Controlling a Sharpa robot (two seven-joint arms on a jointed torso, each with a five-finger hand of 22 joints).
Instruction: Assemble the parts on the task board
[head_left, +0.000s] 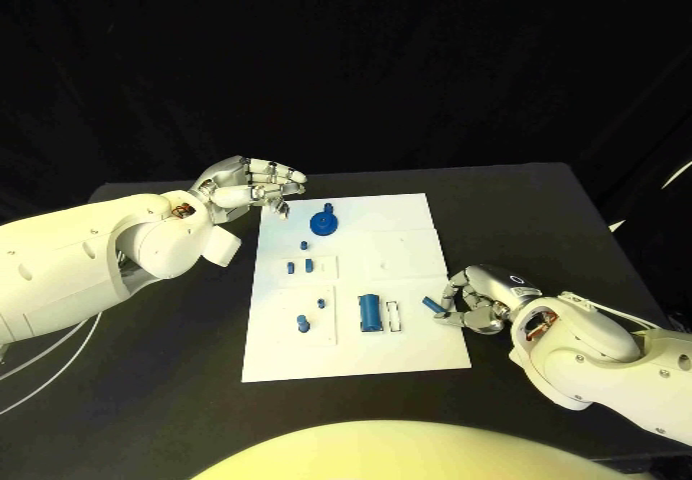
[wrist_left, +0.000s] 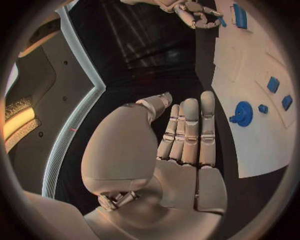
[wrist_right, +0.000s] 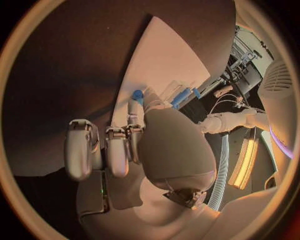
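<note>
Right hand (head_left: 473, 298) pinches a small blue part (head_left: 431, 304) at the board (head_left: 411, 215) edge.
Keep the pinch firm and align before seating; left hand (head_left: 257, 184) hovers empty, fingers loosely curled.

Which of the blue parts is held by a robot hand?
The small blue part at the board's right edge, pinched by the right robot hand. The other parts, like the round disc and the cylinder, lie untouched on the task board.
</note>
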